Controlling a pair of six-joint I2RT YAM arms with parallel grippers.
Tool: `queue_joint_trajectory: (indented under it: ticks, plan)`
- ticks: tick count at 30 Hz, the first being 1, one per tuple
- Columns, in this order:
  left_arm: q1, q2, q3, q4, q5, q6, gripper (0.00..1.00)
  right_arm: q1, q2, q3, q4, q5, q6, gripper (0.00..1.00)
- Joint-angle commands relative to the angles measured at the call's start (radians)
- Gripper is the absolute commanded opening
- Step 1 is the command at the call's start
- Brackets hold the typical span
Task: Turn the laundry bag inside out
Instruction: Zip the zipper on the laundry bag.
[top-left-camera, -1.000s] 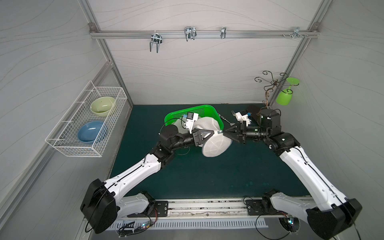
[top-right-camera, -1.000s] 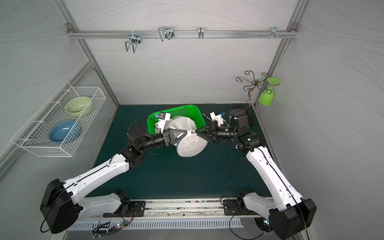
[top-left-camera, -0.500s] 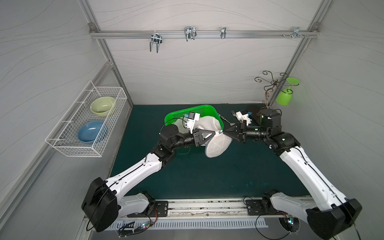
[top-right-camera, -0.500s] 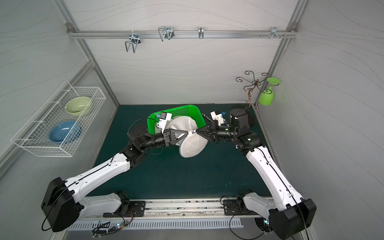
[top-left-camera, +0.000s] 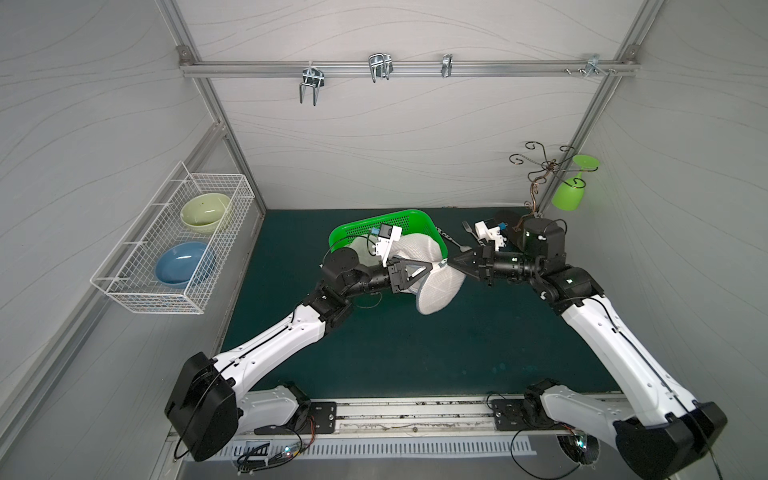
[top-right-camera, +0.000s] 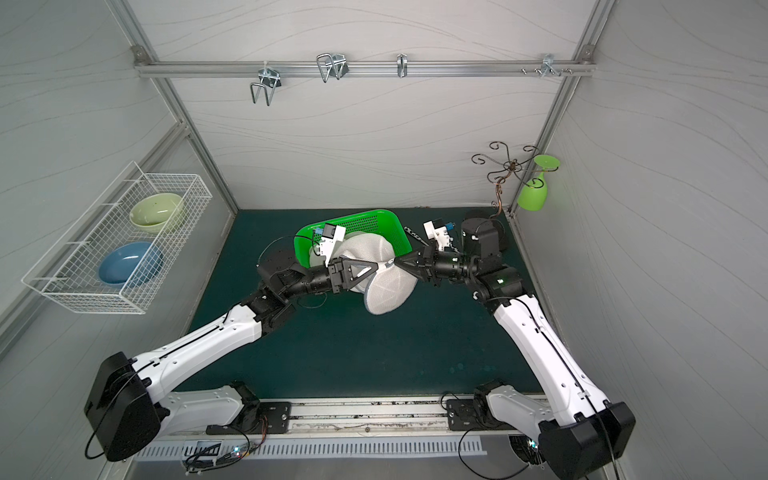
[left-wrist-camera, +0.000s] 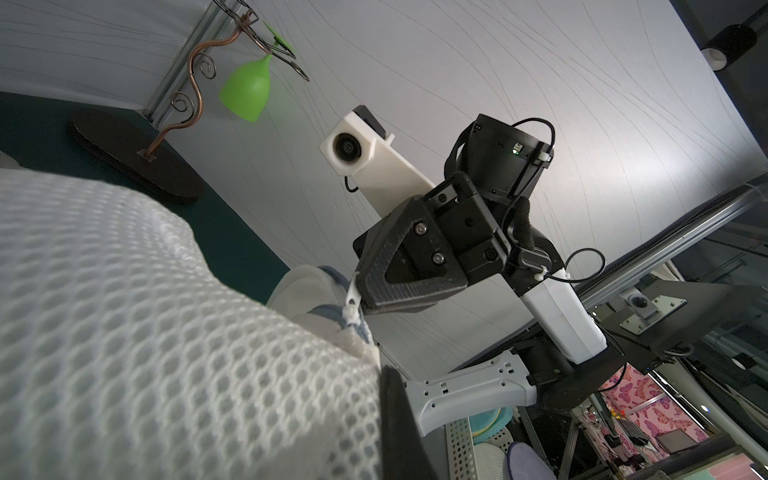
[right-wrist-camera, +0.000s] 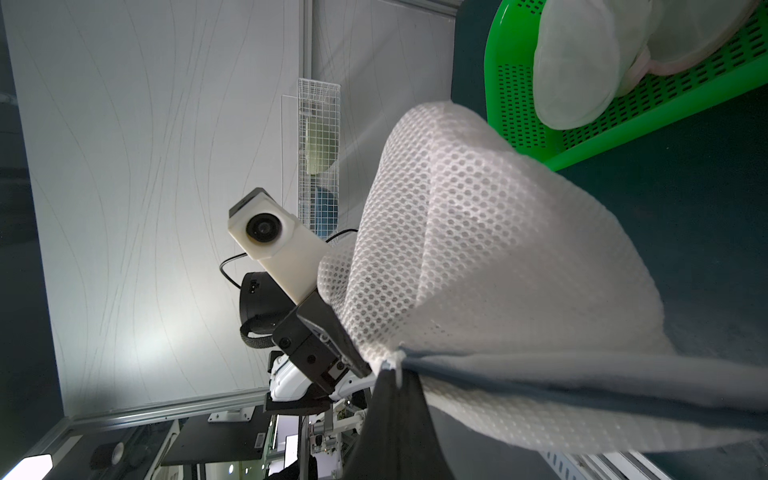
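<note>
The laundry bag (top-left-camera: 440, 286) (top-right-camera: 388, 291) is white honeycomb mesh with a grey zipper band. It hangs above the dark green mat between both arms. My left gripper (top-left-camera: 431, 266) (top-right-camera: 379, 266) is shut on the bag's upper edge from the left; mesh (left-wrist-camera: 145, 332) fills the left wrist view beside one dark finger (left-wrist-camera: 395, 419). My right gripper (top-left-camera: 454, 262) (top-right-camera: 397, 262) meets it tip to tip and is shut on the bag's white zipper pull (left-wrist-camera: 352, 300). In the right wrist view its fingers (right-wrist-camera: 395, 415) pinch that pull under the mesh (right-wrist-camera: 478, 270).
A green perforated basket (top-left-camera: 399, 220) (right-wrist-camera: 582, 141) stands just behind the bag, with another white bag (right-wrist-camera: 573, 66) in it. A fork (top-left-camera: 467, 227) lies near it. A curly stand holding a green glass (top-left-camera: 569, 195) is at the back right. A wire basket with bowls (top-left-camera: 174, 245) hangs on the left wall.
My right gripper has closed on the bag's zipper end. The left gripper kept its hold and the bag shifted slightly to the right.
</note>
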Motion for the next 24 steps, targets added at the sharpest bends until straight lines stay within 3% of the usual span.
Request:
queue_joint_trajectory:
  ticks: [1, 10, 21, 24]
  plan:
    - [-0.005, 0.001, 0.053, 0.044, 0.016, 0.026, 0.0, -0.012, -0.025, -0.012, 0.003, 0.027, -0.012, 0.0]
    - [-0.005, -0.055, 0.026, -0.024, -0.092, 0.114, 0.0, -0.094, -0.069, -0.078, -0.027, 0.047, -0.001, 0.0]
    - [-0.003, -0.087, -0.01, 0.003, -0.156, 0.123, 0.0, -0.167, -0.099, -0.124, -0.155, 0.124, -0.052, 0.0]
    - [-0.003, -0.1, -0.032, 0.009, -0.187, 0.11, 0.0, -0.164, -0.103, -0.162, -0.147, 0.16, 0.001, 0.0]
